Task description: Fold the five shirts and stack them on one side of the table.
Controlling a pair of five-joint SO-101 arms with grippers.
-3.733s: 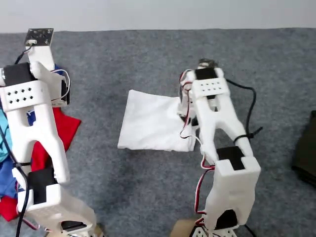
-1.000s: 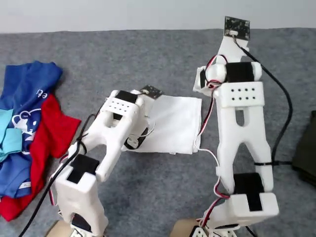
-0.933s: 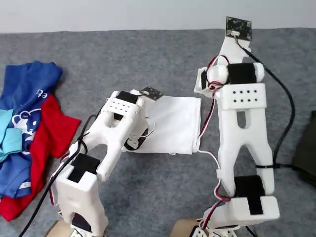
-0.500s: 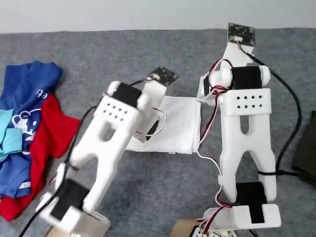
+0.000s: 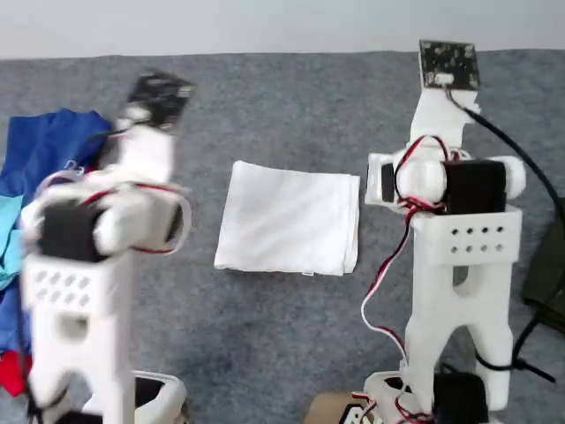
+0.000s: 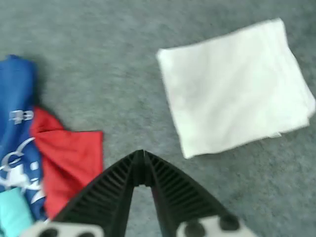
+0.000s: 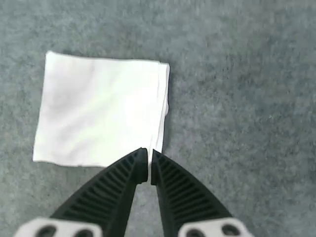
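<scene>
White print [image 6: 11,165] on the blue shirt [image 6: 17,84] is too blurred to read.

High view: left arm [image 5: 75,291] is blurred and covers most of the coloured shirts. Only scraps of blue shirt [image 5: 53,141], teal shirt [image 5: 7,243] and red shirt [image 5: 9,378] show, the last two cut by the frame edge. Dark object [image 5: 549,265] at the right side of the desk [image 5: 291,336] is cropped, can't identify. Left wrist view: blue and teal shirts cut off, print too small to tell.
</scene>
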